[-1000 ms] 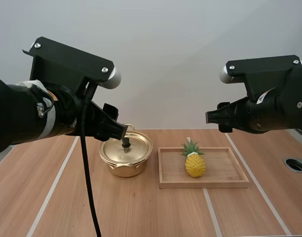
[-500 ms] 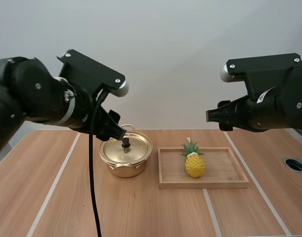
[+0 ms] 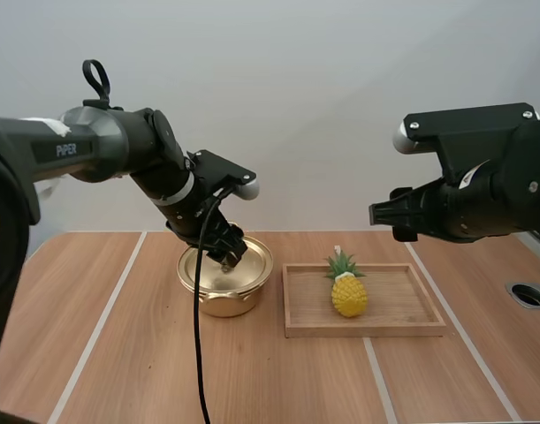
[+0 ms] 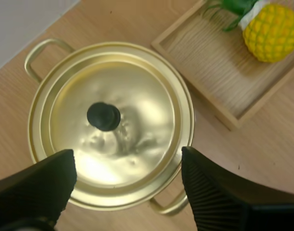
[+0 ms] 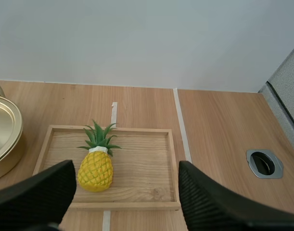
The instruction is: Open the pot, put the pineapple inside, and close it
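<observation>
Now, left end effector (image 4: 127,158): spread over lidded pot (image 3: 224,305).
Right end effector (image 5: 126,168): spread.
Pineapple (image 3: 349,294): on tray (image 3: 402,305), pot's 3 o'clock.

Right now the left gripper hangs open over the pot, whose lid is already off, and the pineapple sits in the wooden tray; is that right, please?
Not quite: the lid is on the pot, as the left wrist view shows. The left gripper hangs open over it, and the pineapple sits in the wooden tray.
</observation>
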Robot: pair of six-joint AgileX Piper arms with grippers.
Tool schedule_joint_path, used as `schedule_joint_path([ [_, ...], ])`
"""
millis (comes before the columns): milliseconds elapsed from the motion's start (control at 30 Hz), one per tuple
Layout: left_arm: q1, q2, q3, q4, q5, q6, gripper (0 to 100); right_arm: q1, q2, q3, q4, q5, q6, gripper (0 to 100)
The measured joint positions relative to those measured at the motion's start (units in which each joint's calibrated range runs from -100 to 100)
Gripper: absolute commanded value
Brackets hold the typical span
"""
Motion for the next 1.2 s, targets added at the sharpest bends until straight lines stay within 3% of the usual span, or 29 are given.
schedule_joint_path([
  [167, 0.0, 2.9, -5.6, -5.2, -0.3, 1.8, 100, 0.0, 0.0, 0.0, -0.2, 0.0, 0.0, 100],
  [400, 0.0, 10.8, -11.8, -5.9, 5.2, 2.0, 100, 0.0, 0.0, 0.0, -0.7, 0.0, 0.0, 100],
  [900, 0.0, 22.1, -17.5, 2.6, 13.4, -0.2, 100, 0.0, 0.0, 0.0, -1.2, 0.0, 0.0, 100],
  [1200, 0.0, 24.4, -17.5, 3.3, 13.9, -0.3, 100, 0.0, 0.0, 0.0, -1.2, 0.0, 0.0, 100],
])
